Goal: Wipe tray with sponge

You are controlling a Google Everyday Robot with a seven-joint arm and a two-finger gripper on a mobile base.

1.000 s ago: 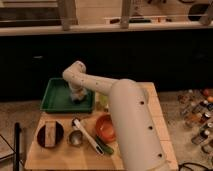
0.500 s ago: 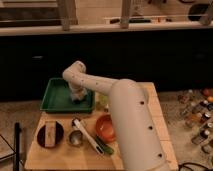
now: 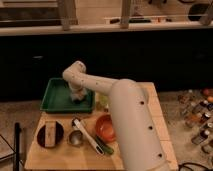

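No legible text, label, brand, number or sign found in camera view. Small containers (image 3: 199,107) at right edge: labels seen as colour patches only, nothing readable. Gripper (image 3: 76,96) seen lowered in green tray (image 3: 56,96), right half. No marking made out on arm (image 3: 130,120).

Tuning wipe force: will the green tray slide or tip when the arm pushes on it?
Probably slides rather than tips: the tray is shallow and wide, lying flat on the wooden table. It looks like thin plastic, so likely light and a bit flexible. The gripper is inside it near one end, so pushes there may skew it.
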